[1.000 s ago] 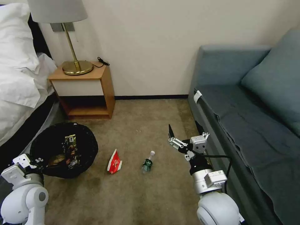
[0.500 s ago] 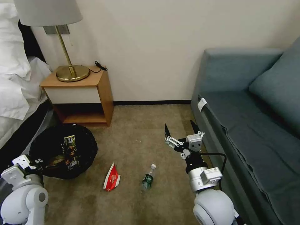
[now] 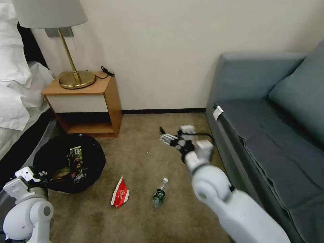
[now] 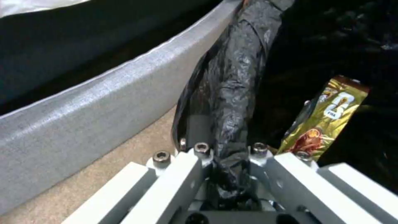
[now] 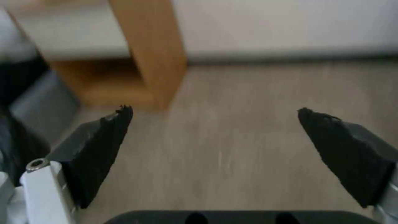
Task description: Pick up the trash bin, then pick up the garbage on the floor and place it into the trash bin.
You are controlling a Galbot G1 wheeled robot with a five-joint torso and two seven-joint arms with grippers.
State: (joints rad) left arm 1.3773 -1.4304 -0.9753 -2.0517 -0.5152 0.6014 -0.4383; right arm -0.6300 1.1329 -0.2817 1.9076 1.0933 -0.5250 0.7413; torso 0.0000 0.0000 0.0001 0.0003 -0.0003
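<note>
Head view: trash bin (image 3: 69, 162) low on the carpet (image 3: 145, 141) beside the bed (image 3: 17, 101), just in front of the nightstand (image 3: 84, 101), black bag over the rim, a wrapper (image 3: 77, 163) inside. Left gripper (image 3: 28, 175) at the bin's near edge. Snack packet (image 3: 119, 196) and bottle (image 3: 159, 195) lying apart on open carpet, near the bin. Right gripper (image 3: 168, 137) stretched out over bare floor between nightstand and sofa (image 3: 263, 128), beyond the bottle.

Left wrist view: fingers (image 4: 188, 172) clamped on the bin's bag-covered rim (image 4: 232, 93); gold wrapper (image 4: 327, 115) just inside; grey bed edge (image 4: 83, 102) close alongside.

Right wrist view: black fingertips (image 5: 104, 146) spread wide, nothing between, bare carpet (image 5: 232, 137) ahead, nightstand corner (image 5: 149, 53) beyond.
</note>
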